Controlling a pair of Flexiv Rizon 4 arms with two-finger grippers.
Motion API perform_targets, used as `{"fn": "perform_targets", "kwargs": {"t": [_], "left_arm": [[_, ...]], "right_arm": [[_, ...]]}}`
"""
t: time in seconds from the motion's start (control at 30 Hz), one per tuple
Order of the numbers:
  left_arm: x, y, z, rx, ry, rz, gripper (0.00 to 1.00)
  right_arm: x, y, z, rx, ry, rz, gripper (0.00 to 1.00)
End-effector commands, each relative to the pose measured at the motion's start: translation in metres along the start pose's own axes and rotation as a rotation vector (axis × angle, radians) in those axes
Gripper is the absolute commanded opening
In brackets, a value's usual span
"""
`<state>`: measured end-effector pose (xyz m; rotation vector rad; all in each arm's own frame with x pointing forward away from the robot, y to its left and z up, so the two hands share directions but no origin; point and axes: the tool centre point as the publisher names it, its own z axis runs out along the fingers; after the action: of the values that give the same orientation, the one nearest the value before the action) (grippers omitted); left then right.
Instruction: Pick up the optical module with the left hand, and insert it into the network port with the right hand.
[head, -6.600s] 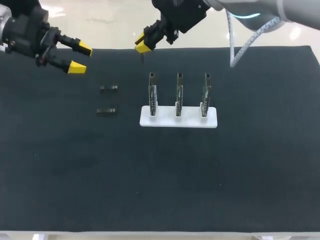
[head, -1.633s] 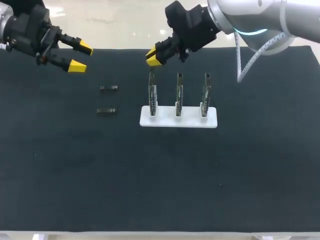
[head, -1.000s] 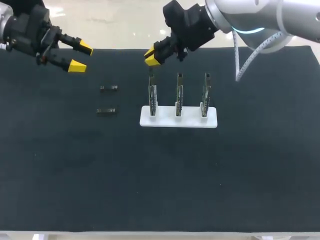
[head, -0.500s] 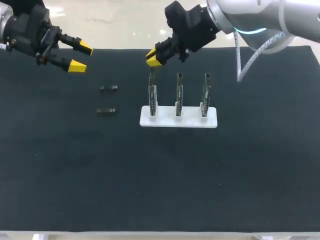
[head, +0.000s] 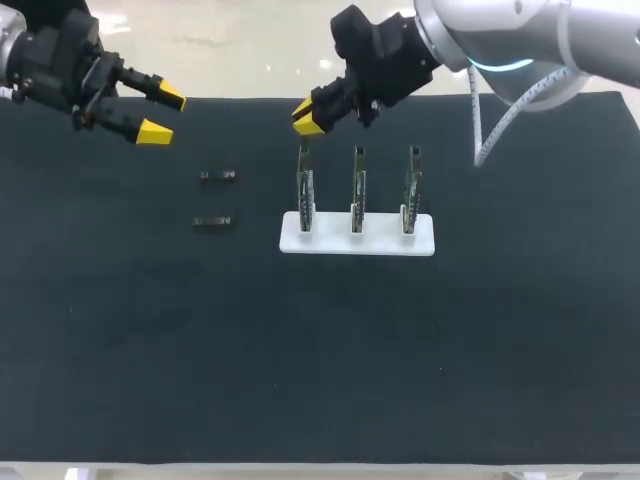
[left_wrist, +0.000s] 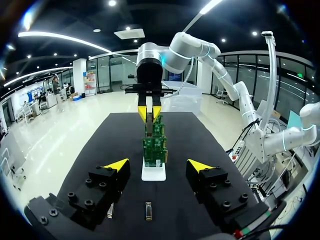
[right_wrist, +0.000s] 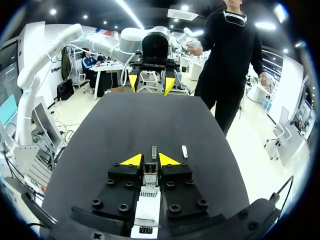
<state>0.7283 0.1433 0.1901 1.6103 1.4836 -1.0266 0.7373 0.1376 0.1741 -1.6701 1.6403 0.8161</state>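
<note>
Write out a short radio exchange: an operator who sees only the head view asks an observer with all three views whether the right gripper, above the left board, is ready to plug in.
Operator: From above, the right gripper hides what is under its tip. Is it carrying anything?
Observer: Yes. In the right wrist view a small metal module sits between its fingers, touched from both sides.
Operator: Is it lined up with the left board?
Observer: In the left wrist view, looking end-on down the row of boards, the gripper hangs centred over the row, not off to either side.
</note>
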Motion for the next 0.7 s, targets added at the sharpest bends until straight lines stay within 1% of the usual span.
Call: {"fn": "perform_targets", "kwargs": {"t": [0.03,0.7], "left_arm": [[-0.0005,0.0008,0.0001,0.001,0.004,-0.001,1.0],[-0.0005,0.0008,0.0001,0.001,0.004,-0.001,1.0]], "right_arm": [[0.002,0.0014,0.0013,0.006,-0.005,-0.002,0.0],[0.0074,-0.002,0.0086,0.012,-0.023,-0.013,0.0]]}}
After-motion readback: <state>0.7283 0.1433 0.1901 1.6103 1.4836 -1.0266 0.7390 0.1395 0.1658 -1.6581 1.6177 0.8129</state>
